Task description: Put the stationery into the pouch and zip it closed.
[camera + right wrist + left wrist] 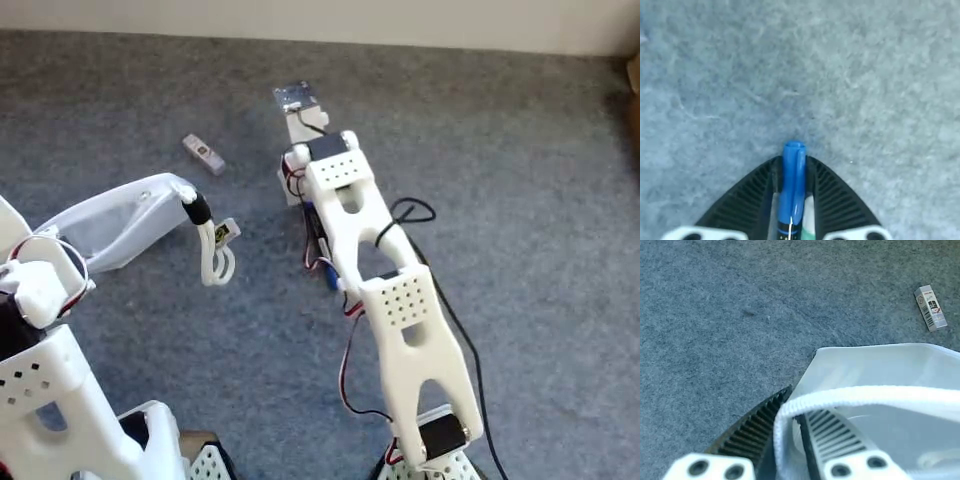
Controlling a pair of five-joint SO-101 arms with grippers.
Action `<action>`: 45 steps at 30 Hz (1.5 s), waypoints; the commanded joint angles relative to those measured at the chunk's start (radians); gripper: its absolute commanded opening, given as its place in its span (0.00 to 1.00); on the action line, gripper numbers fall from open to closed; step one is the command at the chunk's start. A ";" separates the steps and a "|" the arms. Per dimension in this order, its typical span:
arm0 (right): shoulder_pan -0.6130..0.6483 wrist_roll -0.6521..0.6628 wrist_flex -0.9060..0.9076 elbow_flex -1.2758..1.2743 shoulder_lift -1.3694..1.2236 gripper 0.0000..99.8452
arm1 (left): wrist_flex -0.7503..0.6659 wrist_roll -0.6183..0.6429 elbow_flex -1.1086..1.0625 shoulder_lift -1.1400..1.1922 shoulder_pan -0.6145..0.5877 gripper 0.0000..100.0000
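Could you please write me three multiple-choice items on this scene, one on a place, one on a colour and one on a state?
1. Where is the eraser?
A on the carpet, apart from the pouch
B inside the pouch
C on a plate

2. What colour is the pen in the right end effector?
A red
B blue
C black

3. The left end effector is:
A open, holding nothing
B shut on the pen
C shut on the pouch's rim

Answers:
1 A, the eraser lies on bare carpet beyond the pouch.
2 B, the barrel between the fingers is blue.
3 C, its fingers pinch the pouch's white rim.
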State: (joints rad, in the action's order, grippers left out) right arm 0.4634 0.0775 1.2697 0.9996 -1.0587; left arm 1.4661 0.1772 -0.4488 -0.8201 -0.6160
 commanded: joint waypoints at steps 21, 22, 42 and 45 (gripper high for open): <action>0.067 0.021 0.406 0.615 -0.061 0.00 | -0.011 0.009 -0.012 0.016 -0.012 0.01; 0.073 0.021 0.430 0.644 -0.061 0.00 | -0.011 0.011 -0.012 0.016 -0.012 0.01; 0.071 0.021 0.495 0.773 0.058 0.00 | -0.011 0.012 -0.012 0.016 -0.012 0.01; 0.058 0.021 0.495 0.773 0.074 0.00 | -0.011 0.012 -0.012 0.016 -0.012 0.01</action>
State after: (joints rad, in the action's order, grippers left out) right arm 0.5447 0.0852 1.7469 1.6379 -1.0863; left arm 1.4661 0.1772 -0.4488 -0.8201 -0.6160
